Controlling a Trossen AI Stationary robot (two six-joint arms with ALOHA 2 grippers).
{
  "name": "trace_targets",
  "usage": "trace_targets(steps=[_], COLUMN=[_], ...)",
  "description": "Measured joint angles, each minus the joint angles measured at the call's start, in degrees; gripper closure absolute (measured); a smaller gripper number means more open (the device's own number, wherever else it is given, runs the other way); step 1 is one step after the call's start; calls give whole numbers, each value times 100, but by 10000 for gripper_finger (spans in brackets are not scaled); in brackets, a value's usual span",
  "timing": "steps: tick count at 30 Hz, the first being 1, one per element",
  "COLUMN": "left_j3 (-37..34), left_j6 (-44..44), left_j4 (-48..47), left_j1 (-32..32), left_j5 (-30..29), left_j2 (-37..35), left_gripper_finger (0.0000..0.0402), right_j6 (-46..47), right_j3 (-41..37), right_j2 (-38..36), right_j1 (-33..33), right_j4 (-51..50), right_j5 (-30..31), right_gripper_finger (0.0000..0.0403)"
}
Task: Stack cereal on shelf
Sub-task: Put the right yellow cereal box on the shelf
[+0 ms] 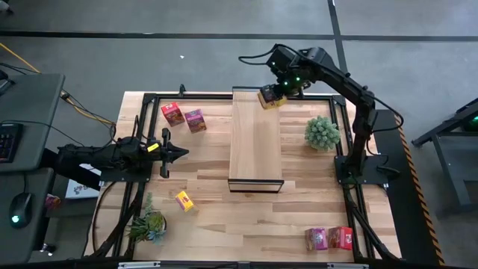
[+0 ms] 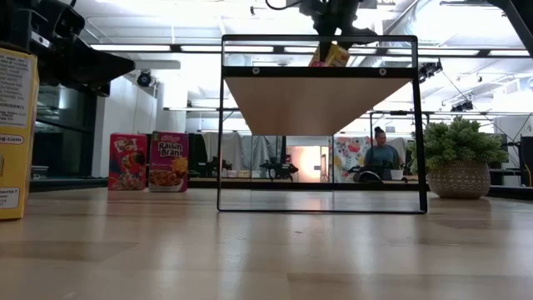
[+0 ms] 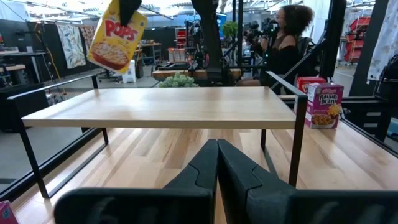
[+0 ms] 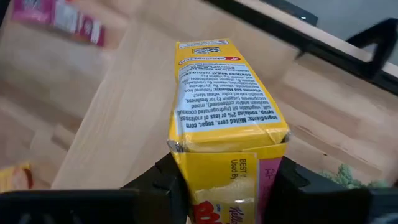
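Light-wood worktop carries the black-framed shelf at centre frame. Above the shelf's upper-right corner, the right hand clamps a yellow Corn Pops box. At left, the left hand rests with fingers pressed together, empty.

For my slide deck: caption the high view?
Right gripper holds a yellow cereal box over the shelf's far end; left gripper waits.

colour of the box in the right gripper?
Yellow; clearest in the right wrist view.
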Motion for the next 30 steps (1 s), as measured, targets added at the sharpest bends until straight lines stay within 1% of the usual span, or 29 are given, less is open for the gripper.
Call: trace_targets(steps=[3, 6, 12, 16, 18, 19, 24, 30], left_j3=[-1, -1, -1, 1, -1, 1, -1, 1], left_j6=[-1, -1, -1, -1, 1, -1, -1, 1], left_j4=[0, 0, 0, 0, 0, 0, 0, 0], left_j1=[-2, -2, -1, 0, 0, 0, -1, 0], left_j5=[0, 0, 0, 0, 0, 0, -1, 0], left_j2=[-1, -1, -1, 1, 1, 1, 0, 1], left_gripper_finger=[402, 401, 401, 402, 402, 401, 401, 402], right_j6=[12, 53, 13, -54, -327, -394, -338, -443], right_j3=[0, 0, -20, -478, -649, -693, -807, -799], right_j2=[0, 0, 28, 28, 42, 39, 7, 16], right_j1=[-36, -41, -55, -51, -57, -56, -47, -49], right_j4=[1, -1, 10, -6, -10, 4, 36, 10], right_j5=[-66, 98, 116, -93, -591, -635, -408, 145], right_gripper_finger=[270, 270, 270, 270, 270, 270, 270, 270])
